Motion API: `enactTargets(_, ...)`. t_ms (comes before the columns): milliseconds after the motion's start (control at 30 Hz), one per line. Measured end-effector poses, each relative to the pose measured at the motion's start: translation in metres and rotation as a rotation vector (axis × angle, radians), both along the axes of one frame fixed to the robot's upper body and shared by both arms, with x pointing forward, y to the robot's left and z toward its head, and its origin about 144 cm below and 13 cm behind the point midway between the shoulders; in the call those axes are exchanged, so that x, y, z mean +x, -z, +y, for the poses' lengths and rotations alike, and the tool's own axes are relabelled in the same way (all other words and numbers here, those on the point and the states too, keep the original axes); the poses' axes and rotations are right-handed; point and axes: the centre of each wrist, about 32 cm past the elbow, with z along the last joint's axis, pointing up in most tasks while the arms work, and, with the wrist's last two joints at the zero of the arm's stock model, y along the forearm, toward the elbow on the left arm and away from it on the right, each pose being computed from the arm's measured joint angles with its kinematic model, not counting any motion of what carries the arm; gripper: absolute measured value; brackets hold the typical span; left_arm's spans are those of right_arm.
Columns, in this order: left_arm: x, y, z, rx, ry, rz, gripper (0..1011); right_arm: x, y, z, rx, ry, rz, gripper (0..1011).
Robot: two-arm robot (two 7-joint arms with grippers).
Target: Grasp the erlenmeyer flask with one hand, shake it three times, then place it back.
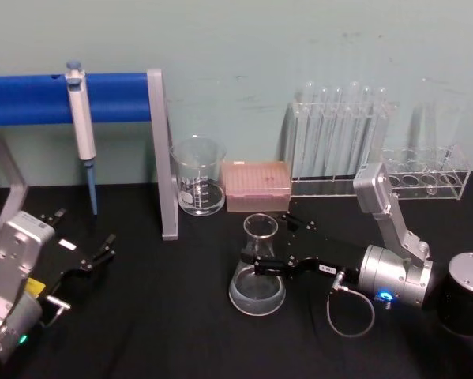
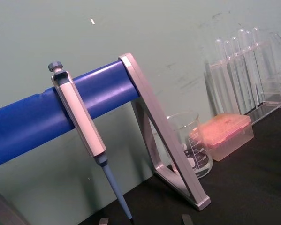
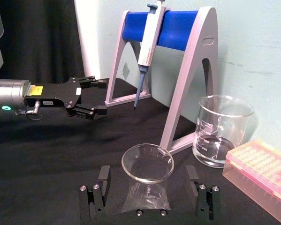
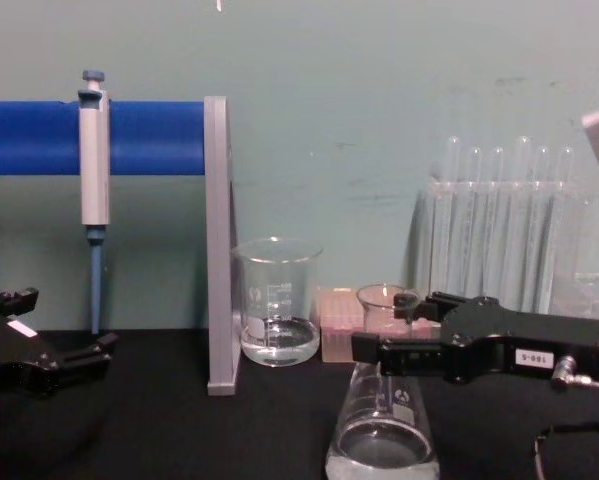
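The erlenmeyer flask (image 1: 257, 278) stands upright on the black table (image 1: 157, 316), with a little clear liquid in its wide base. My right gripper (image 1: 264, 240) is open and straddles the flask's neck, one finger on each side. In the right wrist view the flask's rim (image 3: 147, 162) sits between the two fingers (image 3: 103, 174) with a gap on both sides. From the chest view the right gripper (image 4: 382, 325) is level with the flask's (image 4: 383, 440) neck. My left gripper (image 1: 82, 234) rests open at the table's left, away from the flask.
A glass beaker (image 1: 198, 178) and a pink tip box (image 1: 257, 186) stand just behind the flask. Test tube racks (image 1: 343, 146) line the back right. A pipette (image 1: 81, 118) hangs on the blue-barred stand (image 1: 162, 158) at left. A black cylinder (image 1: 465, 294) sits far right.
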Motion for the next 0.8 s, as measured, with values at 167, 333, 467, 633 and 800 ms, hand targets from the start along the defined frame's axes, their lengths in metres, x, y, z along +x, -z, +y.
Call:
enactTargets(167,0.0,0.0,0.0,0.0,0.0,0.0,1001,0.0,-0.0001,0.0,0.0,0.0,0.0,1000)
enactTargets(333,0.0,0.0,0.0,0.0,0.0,0.0,1001,0.0,-0.0002,0.0,0.001,0.0,-0.001,984)
enactTargets(467,0.0,0.0,0.0,0.0,0.0,0.0,1001,0.0,-0.0002,-0.0001,0.001,0.0,-0.001,909)
enactTargets(633,0.0,0.0,0.0,0.0,0.0,0.0,1001,-0.0001,-0.0001,-0.0001,0.001,0.0,-0.001,760)
enactTargets(800,0.0,0.0,0.0,0.0,0.0,0.0,1001,-0.0001,-0.0001,-0.0001,0.001,0.0,-0.001,622)
